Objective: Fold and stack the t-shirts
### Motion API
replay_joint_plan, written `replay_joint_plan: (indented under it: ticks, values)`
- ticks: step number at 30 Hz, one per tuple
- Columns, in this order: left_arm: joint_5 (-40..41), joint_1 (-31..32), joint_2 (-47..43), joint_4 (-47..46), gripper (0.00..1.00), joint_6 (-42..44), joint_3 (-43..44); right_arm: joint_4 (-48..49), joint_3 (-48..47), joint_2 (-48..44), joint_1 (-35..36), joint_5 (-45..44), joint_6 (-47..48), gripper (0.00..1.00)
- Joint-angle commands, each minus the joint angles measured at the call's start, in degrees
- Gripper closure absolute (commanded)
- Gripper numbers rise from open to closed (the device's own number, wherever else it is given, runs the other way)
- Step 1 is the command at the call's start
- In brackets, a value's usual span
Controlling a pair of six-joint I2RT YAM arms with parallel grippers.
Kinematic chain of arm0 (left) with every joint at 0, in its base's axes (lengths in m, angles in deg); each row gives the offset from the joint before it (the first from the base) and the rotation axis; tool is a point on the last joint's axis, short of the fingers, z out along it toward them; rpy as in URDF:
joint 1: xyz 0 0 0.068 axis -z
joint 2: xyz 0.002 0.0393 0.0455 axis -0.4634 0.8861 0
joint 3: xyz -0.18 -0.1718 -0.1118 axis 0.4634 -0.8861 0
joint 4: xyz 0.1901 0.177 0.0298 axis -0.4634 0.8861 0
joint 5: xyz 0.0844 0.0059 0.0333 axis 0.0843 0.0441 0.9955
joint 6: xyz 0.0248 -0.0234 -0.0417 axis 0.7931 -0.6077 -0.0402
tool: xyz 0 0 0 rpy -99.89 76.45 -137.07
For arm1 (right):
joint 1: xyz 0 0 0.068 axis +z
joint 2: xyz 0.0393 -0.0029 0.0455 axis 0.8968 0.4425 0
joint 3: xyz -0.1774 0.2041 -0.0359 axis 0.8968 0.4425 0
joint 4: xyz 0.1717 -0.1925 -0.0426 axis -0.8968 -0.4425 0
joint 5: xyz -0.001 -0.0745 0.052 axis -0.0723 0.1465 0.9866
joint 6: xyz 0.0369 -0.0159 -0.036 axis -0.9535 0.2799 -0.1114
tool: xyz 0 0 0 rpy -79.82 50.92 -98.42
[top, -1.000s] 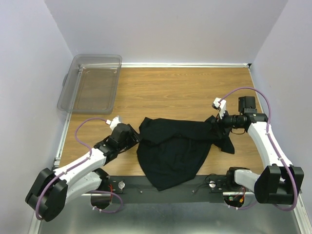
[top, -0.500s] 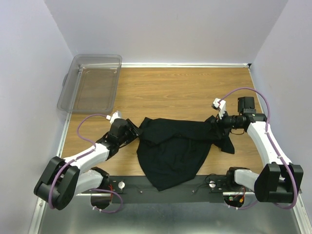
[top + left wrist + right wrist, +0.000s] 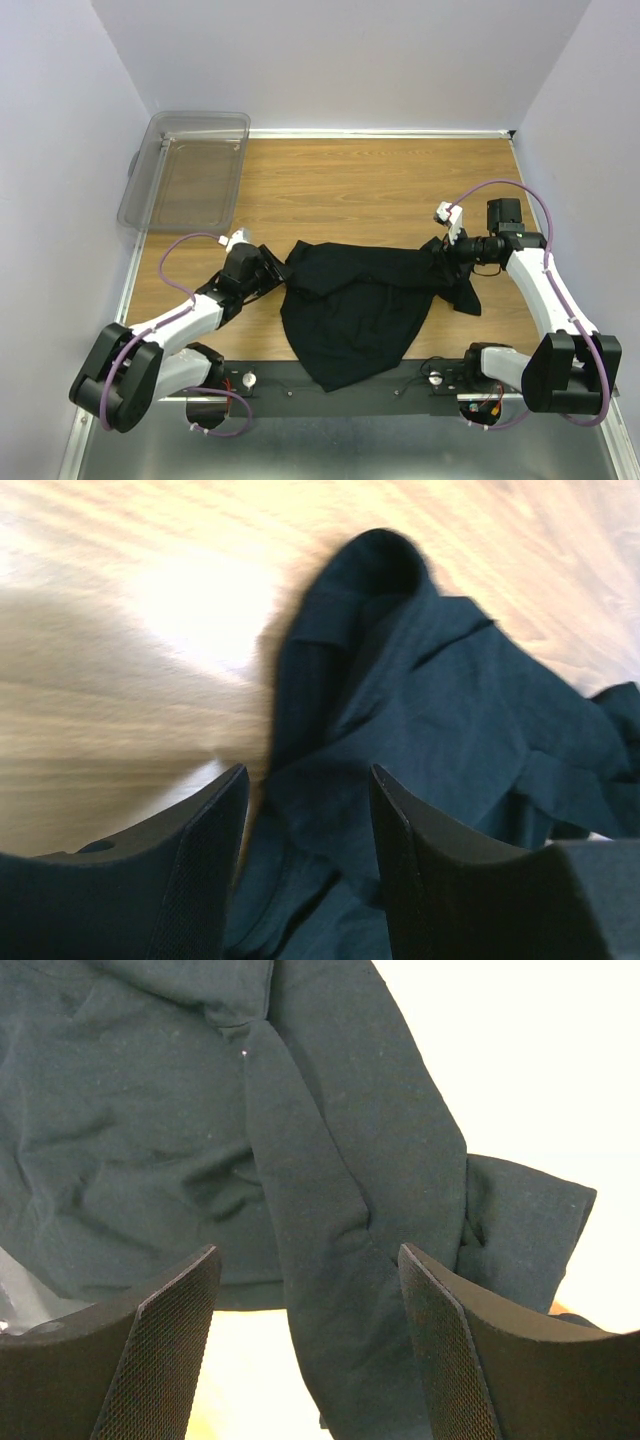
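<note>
Top view: the t-shirt [image 3: 355, 300] lies crumpled at the middle of the counter's [image 3: 350, 180] near edge. The left end effector [image 3: 272, 272] is at its left side and the right end effector [image 3: 443, 250] is at its right side.

Left wrist view: the jaws stand part open astride bunched cloth, gripping nothing.

Right wrist view: the jaws stand wide over a fold, empty.

If you close here, you risk pinching several layers, and the shirt would lift twisted.

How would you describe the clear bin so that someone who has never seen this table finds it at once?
Look at the wooden table and go to its far left corner. A shallow rectangular bin sits there. It is the only see-through, hard-sided thing; the black t-shirt at the near edge is soft and crumpled.
</note>
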Motion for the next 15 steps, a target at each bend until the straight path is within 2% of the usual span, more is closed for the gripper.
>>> replay_joint_plan:
  ticks: [1, 5, 10, 15]
  values:
    - [5.9, -0.4, -2.3, 5.1, 0.40, 0.8, 0.4, 0.7, 0.5, 0.2, -0.2, -0.2, -0.3, 0.21]
    - [4.2, -0.6, -2.9, 3.1, 0.39, 1.0, -0.5, 0.7, 0.5, 0.4, -0.2, -0.2, -0.3, 0.21]
    - [-4.3, -0.8, 3.1, -5.2, 0.40, 2.4, -1.4, 0.6, 0.5, 0.3, -0.2, -0.4, -0.4, 0.21]
    - [-6.7, -0.8, 6.2, -7.7, 0.44, 2.4, -1.1, 0.7, 0.7, 0.3, -0.2, -0.4, -0.3, 0.21]
